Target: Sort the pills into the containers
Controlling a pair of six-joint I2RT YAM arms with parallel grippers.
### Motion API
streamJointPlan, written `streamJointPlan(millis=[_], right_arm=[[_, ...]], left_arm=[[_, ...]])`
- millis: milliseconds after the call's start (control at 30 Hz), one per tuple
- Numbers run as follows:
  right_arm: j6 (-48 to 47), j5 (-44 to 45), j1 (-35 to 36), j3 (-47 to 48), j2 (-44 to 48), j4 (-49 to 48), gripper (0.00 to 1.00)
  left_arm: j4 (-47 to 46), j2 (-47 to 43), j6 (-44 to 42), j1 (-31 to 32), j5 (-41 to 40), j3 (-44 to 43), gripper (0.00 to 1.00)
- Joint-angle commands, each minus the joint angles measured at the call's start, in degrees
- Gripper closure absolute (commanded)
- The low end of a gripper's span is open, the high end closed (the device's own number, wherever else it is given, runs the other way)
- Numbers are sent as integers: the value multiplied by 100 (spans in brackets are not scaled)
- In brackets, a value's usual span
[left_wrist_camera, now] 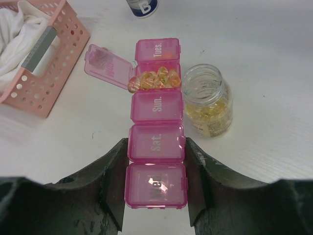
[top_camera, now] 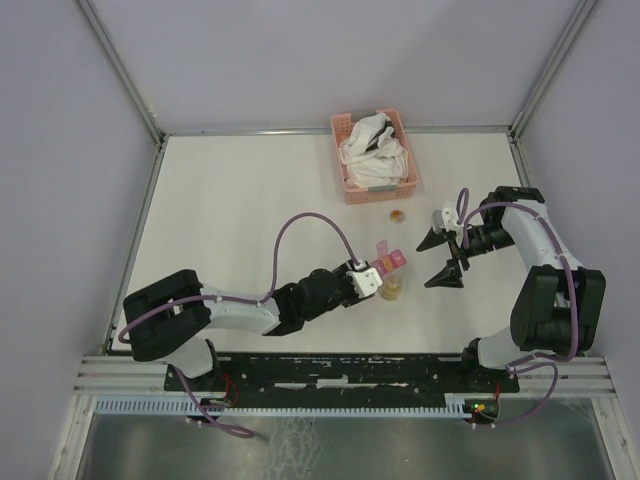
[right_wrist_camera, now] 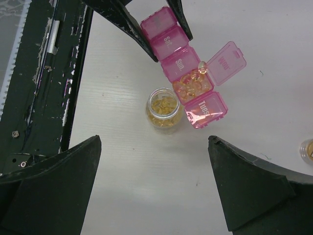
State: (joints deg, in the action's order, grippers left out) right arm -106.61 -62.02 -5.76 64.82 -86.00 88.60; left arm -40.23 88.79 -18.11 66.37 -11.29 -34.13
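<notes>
Filling stage, by the look of it: one cell (left_wrist_camera: 155,78) of the box (left_wrist_camera: 156,105) open and heaped with pills (left_wrist_camera: 159,79), the four others shut, so well short of done. Pinched on the box with the left gripper (left_wrist_camera: 156,147), a finger pressed to each long side at the Sat. cell; lifted clear of the table (left_wrist_camera: 274,44). Spread wide and holding nothing with the right gripper (right_wrist_camera: 154,142), hovering above the table near the jar (right_wrist_camera: 165,108). Upright and uncapped there, just beside the box at the Sun. cell, with most of the pills inside as an amber mass. Watch the one pill perched at the hinge edge of the open lid (right_wrist_camera: 226,62), half out of the cell; nudge it in first, or expect it to roll off when the lid swings. Probably best to level the heap, then press that lid down from above with one right fingertip, gently, bracing the strip with the left against skidding. Then flip up the next lid from the jar side, opposite the hinges. For tipping, grip the jar low around its body, jaws clear of the mouth, and pour slowly over one cell only. Steer clear of the basket (left_wrist_camera: 36,58) and the bottle (left_wrist_camera: 142,6) beyond the far end
</notes>
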Motion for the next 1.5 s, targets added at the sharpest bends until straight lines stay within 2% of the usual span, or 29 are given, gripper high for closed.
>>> streamJointPlan(millis=[0, 1467], right_arm=[[-150, -187, -29, 222, -1, 193, 1], [-377, -198, -27, 286, -109, 430, 1]], left_arm=[[-170, 39, -314, 66, -235, -233, 81], [-301, 158, -1127, 509, -1119, -331, 82]])
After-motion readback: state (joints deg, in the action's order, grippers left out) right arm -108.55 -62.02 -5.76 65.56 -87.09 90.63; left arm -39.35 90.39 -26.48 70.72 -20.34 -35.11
